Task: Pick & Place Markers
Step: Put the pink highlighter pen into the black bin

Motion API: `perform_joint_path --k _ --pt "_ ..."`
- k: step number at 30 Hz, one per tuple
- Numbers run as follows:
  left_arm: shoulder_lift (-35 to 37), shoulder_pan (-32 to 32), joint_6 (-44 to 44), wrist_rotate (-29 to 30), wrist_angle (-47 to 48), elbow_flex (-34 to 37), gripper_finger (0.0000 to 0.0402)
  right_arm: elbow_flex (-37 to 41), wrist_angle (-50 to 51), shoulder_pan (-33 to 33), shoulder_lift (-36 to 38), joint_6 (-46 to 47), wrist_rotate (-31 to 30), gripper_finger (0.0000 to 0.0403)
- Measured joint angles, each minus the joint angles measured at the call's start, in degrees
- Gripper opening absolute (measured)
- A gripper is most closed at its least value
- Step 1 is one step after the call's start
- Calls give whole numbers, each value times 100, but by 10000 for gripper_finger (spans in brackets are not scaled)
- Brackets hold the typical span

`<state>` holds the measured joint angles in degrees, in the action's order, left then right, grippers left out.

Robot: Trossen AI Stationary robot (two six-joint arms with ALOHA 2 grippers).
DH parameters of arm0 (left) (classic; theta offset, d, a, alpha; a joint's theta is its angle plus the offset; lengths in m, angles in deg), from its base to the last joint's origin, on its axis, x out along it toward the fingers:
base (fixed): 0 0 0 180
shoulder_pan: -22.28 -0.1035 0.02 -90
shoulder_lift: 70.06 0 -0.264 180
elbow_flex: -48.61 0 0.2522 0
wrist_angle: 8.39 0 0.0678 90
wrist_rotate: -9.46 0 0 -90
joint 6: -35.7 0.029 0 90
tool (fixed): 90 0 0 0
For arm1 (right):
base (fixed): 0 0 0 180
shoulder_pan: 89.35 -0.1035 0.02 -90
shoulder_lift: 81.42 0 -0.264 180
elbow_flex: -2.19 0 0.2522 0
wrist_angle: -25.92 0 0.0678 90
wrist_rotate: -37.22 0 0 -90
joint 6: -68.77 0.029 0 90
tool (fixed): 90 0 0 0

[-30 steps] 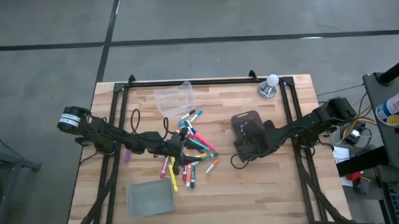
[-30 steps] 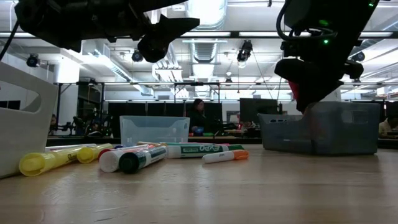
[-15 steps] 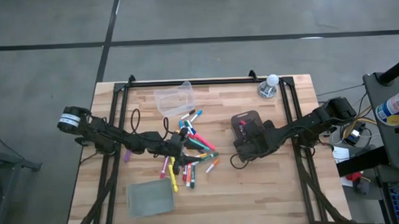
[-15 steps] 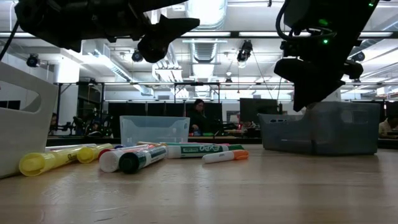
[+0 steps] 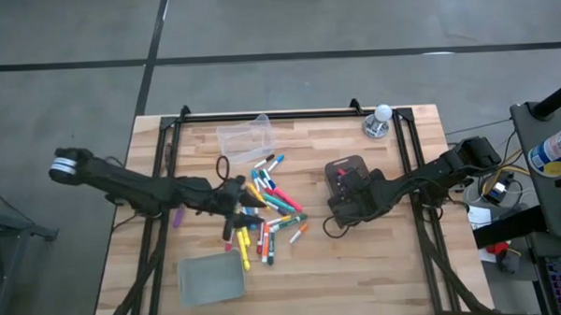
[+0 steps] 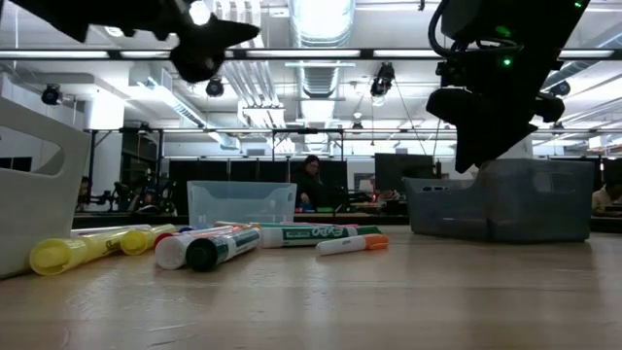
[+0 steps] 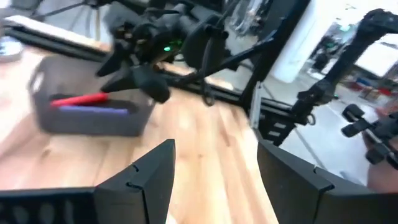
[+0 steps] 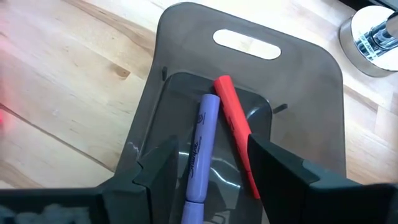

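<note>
The markers (image 5: 268, 214) lie loose in a mixed-colour heap at the middle of the table, resting lengthwise on the wood, and show in the low view as markers (image 6: 233, 243). One purple marker (image 5: 180, 218) lies apart to the left. My left gripper (image 5: 237, 204) hangs open and holds nothing, above the heap's left side (image 7: 214, 149). My right gripper (image 8: 211, 144) stands open over the dark bin (image 8: 245, 46), with nothing between its fingers. In that bin lie a purple marker (image 8: 202, 149) and a red marker (image 8: 236, 130).
A clear bin (image 5: 245, 136) stands behind the heap and a grey bin (image 5: 210, 279) near the table's near-left edge. A silver stand with a white ball (image 5: 379, 121) sits at the far right. Bare wood lies between the heap and the dark bin (image 5: 344, 165).
My left arm has drawn back toward the table's left edge, and its gripper has moved a little left over the heap. The red marker that showed under my right gripper a second ago has dropped from it and now lies in the dark bin.
</note>
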<state>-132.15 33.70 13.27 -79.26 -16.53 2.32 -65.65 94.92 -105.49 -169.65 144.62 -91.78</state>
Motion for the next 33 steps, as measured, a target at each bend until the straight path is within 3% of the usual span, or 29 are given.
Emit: perform_joint_path --k 9,15,24,27,33 --pt "980 -7 113 1032 1609 0 220 -2 -485 0 -2 -482 9 187" --pt "884 18 108 980 1665 2 220 -2 -1813 4 65 -1776 0 187" --pt "663 29 79 1023 1573 107 220 -7 -5477 43 -248 -4988 227 187" --pt "677 89 75 994 1480 108 220 -7 -6021 175 -495 -5377 371 187" --pt "691 333 213 981 1053 237 220 0 -6020 492 -848 -5351 667 187"
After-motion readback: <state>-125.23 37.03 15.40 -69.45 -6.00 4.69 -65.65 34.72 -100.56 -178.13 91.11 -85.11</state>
